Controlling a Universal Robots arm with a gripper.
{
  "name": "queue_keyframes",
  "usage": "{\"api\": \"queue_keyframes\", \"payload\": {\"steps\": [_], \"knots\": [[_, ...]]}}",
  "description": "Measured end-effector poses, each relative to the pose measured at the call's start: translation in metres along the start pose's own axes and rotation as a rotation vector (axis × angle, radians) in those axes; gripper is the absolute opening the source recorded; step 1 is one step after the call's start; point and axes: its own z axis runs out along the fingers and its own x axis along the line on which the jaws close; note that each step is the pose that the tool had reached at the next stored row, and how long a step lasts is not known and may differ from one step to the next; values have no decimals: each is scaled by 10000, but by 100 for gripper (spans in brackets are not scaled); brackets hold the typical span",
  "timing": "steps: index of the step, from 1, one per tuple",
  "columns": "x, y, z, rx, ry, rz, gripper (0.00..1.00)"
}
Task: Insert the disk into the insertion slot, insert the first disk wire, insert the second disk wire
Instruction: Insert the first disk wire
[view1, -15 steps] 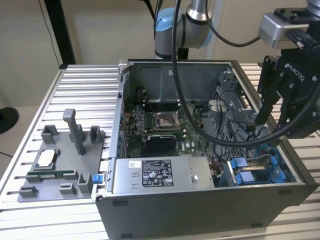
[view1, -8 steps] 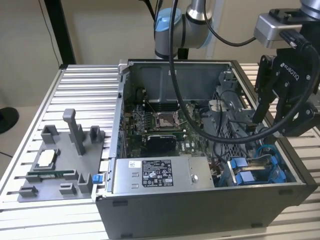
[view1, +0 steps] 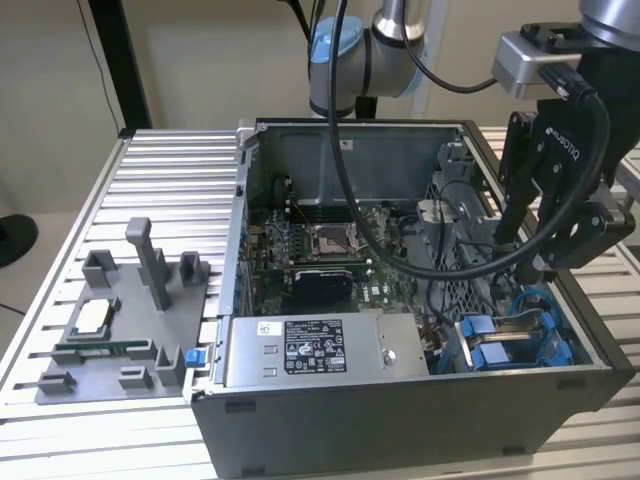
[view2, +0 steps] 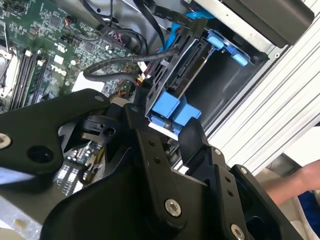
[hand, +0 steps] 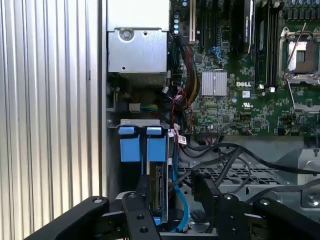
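The gripper (view1: 525, 258) hung over the corner of the open computer case (view1: 400, 420) nearest the exterior view's right, above the drive cage. In both wrist views its jaws stood spread, one finger (hand: 141, 197) on each side of the end of the disk (hand: 160, 192); whether either finger touched it could not be told. The disk sat upright in its blue carrier (view2: 165, 107) inside the insertion slot (view2: 220, 85), just beside the cage's perforated wall (hand: 225, 175). A blue cable (hand: 176, 202) ran close along the disk, and black cables (hand: 235, 155) crossed between the cage and the motherboard (hand: 240, 100). The silver power-supply box (view1: 320, 350) lay along the case's near side. A grey fixture tray (view1: 110, 330) rested on the ribbed desk (view1: 170, 180), well apart from the gripper.
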Motion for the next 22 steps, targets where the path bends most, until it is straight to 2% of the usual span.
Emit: {"api": "queue_keyframes", "payload": {"steps": [6,12,22], "knots": [[-10,2,15,0,-27,1,100],[-17,2,26,2,-108,-1,100],[-40,5,58,1,-133,-1,100]]}}
